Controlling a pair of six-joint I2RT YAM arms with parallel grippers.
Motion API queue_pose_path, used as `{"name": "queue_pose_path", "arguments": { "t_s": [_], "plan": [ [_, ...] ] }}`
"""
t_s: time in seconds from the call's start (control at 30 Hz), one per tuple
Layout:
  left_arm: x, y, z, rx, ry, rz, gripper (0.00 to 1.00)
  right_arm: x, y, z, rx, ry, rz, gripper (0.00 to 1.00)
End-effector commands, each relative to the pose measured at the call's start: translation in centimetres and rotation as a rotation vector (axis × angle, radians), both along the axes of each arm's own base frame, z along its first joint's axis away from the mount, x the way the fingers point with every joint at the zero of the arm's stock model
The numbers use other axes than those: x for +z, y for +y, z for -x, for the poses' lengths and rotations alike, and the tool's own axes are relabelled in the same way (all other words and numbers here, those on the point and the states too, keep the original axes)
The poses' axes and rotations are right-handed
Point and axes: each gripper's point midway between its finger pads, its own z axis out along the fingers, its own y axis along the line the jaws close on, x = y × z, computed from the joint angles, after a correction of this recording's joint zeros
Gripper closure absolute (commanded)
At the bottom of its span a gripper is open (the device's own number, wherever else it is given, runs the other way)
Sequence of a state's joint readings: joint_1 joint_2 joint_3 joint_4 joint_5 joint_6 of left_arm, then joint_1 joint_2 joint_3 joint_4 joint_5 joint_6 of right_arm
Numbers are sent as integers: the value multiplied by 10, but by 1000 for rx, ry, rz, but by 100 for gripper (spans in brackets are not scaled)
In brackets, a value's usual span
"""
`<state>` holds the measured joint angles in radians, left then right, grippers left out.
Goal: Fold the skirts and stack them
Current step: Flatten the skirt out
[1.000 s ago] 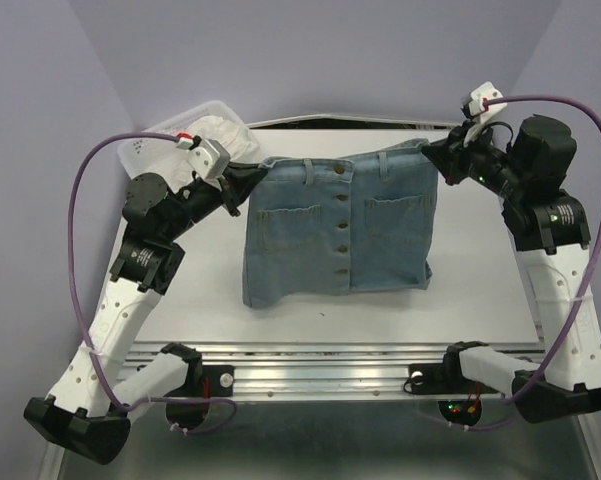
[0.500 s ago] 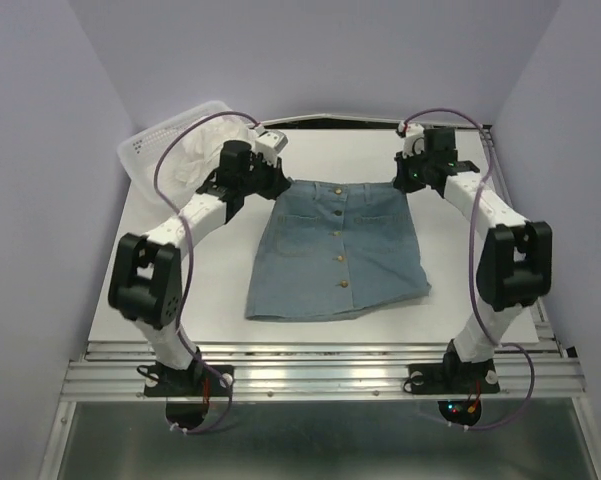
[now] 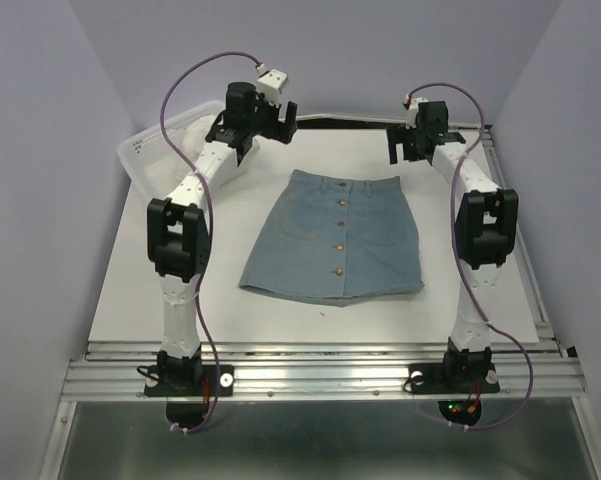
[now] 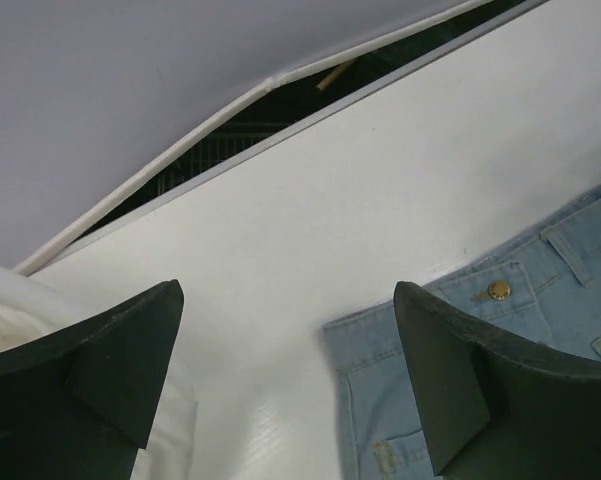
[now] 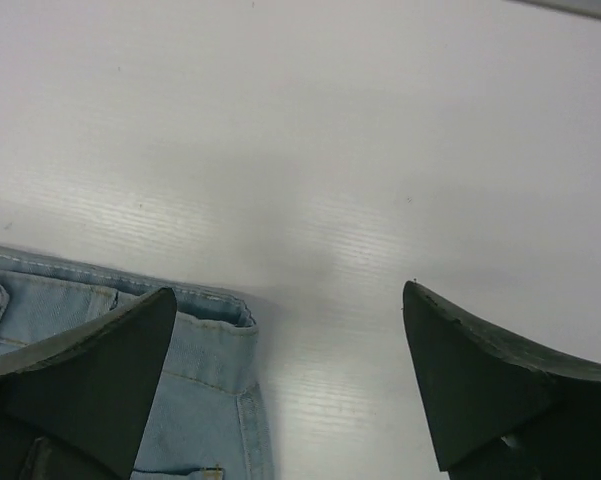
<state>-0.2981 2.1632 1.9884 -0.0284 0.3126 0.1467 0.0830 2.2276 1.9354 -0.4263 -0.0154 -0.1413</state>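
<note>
- Left fingers (image 4: 90,380) are wide apart with nothing between them. They hang over bare counter (image 3: 280,320), just off the waistband's 11 o'clock corner.
- Right fingers (image 5: 80,380) are also spread and empty, just off the waistband's 1 o'clock corner.
- The denim skirt (image 3: 335,235) lies flat, front up, mid-counter, touching neither set of fingers.
- Orientation: the waistband (image 3: 343,178) points to 12 o'clock and the wider hem (image 3: 330,292) to 6. The long axis follows the button row (image 3: 338,228), roughly 12 to 6, with the hem end swung slightly toward 7.
- Step, as I read it: the skirt is spread out and no fold has started yet. There are no creases or doubled layers.
- Next move probably calls for both arms together. Pinch matching corners, either at the waistband here or at the hem at 7 and 5, and carry one edge over to the other. Go low enough to catch the denim, and keep both sides level so the fold stays square.
- The basket (image 3: 140,152) sits at 10 o'clock, partly behind the left arm. Something white shows at the lower-left of the left wrist view, but I can't tell whether it's cloth or basket, so the second skirt is unconfirmed.
</note>
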Motion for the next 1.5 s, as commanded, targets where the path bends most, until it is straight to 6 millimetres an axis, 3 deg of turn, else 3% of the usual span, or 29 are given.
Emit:
{"name": "queue_pose_path", "arguments": {
  "t_s": [0.0,0.03,0.1,0.13,0.17,0.2,0.23,0.27,0.33,0.43,0.47,0.5,0.53,0.6,0.63,0.8,0.9,0.93,0.97,1.03,1.07,1.13,1.17,1.3,1.33,1.4,1.43,1.47],
  "plan": [
    [113,1,49,-91,-179,-23,1,85,-15,9,-11,-108,-46,0],
    [89,-4,67,-148,-119,-44,1,89,-17,20,6,-88,-51,0],
    [82,-10,98,-216,-110,-77,1,98,-16,41,51,-68,-66,0],
    [73,-16,132,-285,-125,-133,3,100,-21,63,77,-36,-56,1],
    [63,-16,163,-335,-126,-169,8,84,-15,81,128,25,-92,1],
    [83,-25,177,-378,-201,-190,11,96,-12,88,154,11,-94,2],
    [54,-28,199,-465,-191,-277,14,84,-12,111,179,69,-105,7],
    [50,-47,227,-568,-210,-303,18,77,-6,123,212,108,-128,11],
    [41,-61,270,-718,-206,-337,26,52,10,151,278,210,-207,22],
    [26,-100,313,-892,-200,-348,34,28,29,174,344,304,-308,32],
    [11,-107,319,-898,-152,-378,35,15,32,183,354,343,-329,37],
    [-3,-124,337,-942,-109,-392,37,6,34,186,361,369,-345,39],
    [-34,-131,338,-941,-17,-424,43,0,34,188,358,385,-347,39],
    [-55,-141,333,-898,76,-414,51,-14,32,189,340,416,-345,43],
    [-67,-147,321,-854,152,-372,53,-29,28,188,312,454,-334,44],
    [-66,-166,294,-765,193,-210,55,-69,21,171,235,508,-324,49],
    [-89,-174,279,-704,275,-194,55,-80,26,145,201,496,-373,52],
    [-106,-177,271,-690,322,-194,58,-66,29,122,191,435,-391,52],
    [-113,-171,258,-643,378,-146,58,-71,30,111,184,433,-406,52],
    [-133,-163,237,-571,461,-80,59,-60,38,89,195,394,-421,52],
    [-132,-153,219,-508,506,-2,60,-48,45,69,212,355,-419,52],
    [-133,-144,205,-479,537,52,61,-34,54,53,249,321,-424,51],
    [-123,-141,198,-473,532,96,61,-20,62,44,274,301,-426,50],
    [-66,-143,186,-494,383,131,49,25,66,42,327,225,-425,44],
    [-45,-147,179,-497,342,148,45,52,56,49,333,170,-392,43],
    [-31,-156,172,-502,333,178,40,74,39,63,338,118,-362,42],
    [-41,-162,166,-504,363,190,37,63,29,82,378,141,-338,42],
    [-27,-173,160,-494,372,239,37,91,6,97,384,77,-293,42]
  ]
}}
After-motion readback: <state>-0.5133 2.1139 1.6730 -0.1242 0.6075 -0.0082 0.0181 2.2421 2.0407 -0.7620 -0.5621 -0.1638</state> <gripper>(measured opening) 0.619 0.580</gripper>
